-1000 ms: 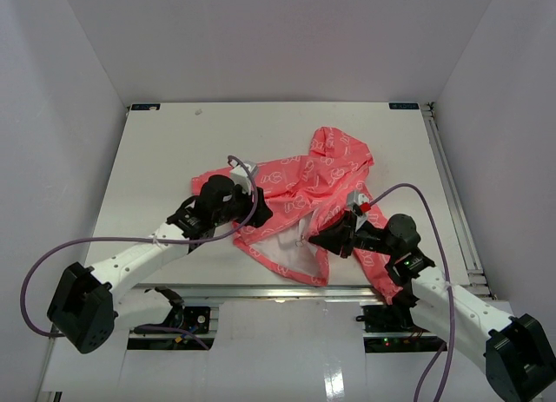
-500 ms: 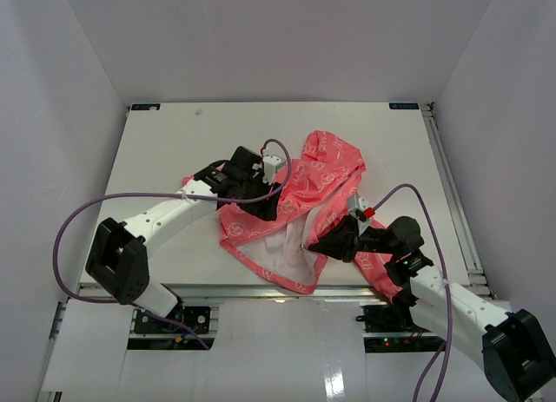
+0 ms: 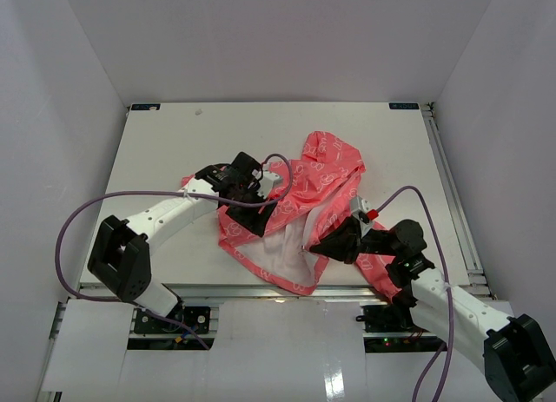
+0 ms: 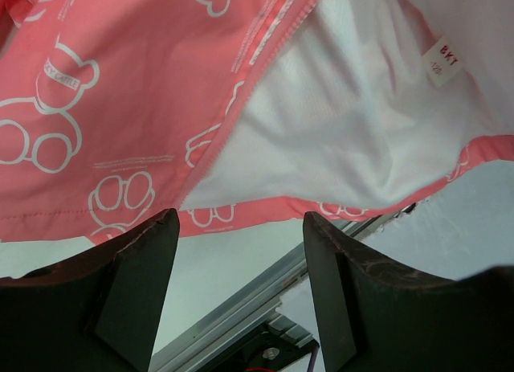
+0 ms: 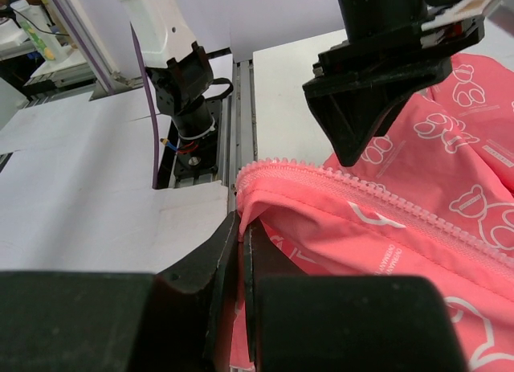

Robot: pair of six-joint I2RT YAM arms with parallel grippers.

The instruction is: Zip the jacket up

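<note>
The coral-pink jacket [image 3: 323,172] with white prints lies crumpled mid-table, hood at the far side, front open, white lining [image 3: 282,246] showing. My left gripper [image 3: 261,218] hovers over the jacket's left front, open and empty. In the left wrist view the gripper [image 4: 241,296] sits above the hem, with pink fabric [image 4: 120,107], lining [image 4: 345,115] and a label [image 4: 443,60] beyond. My right gripper [image 3: 314,244] is shut on the jacket's right front edge. In the right wrist view the gripper [image 5: 242,251] pinches fabric just under the zipper teeth [image 5: 361,191]. No slider shows.
A metal rail [image 3: 261,291] runs along the table's near edge, close under the jacket hem; it also shows in the left wrist view [image 4: 233,312]. The left arm's purple cable [image 3: 87,224] loops at the left. White walls enclose the table on three sides.
My left arm has turned and dipped a little over the jacket's left half, and that fabric has shifted only slightly. The right gripper has kept its hold and barely moved.
</note>
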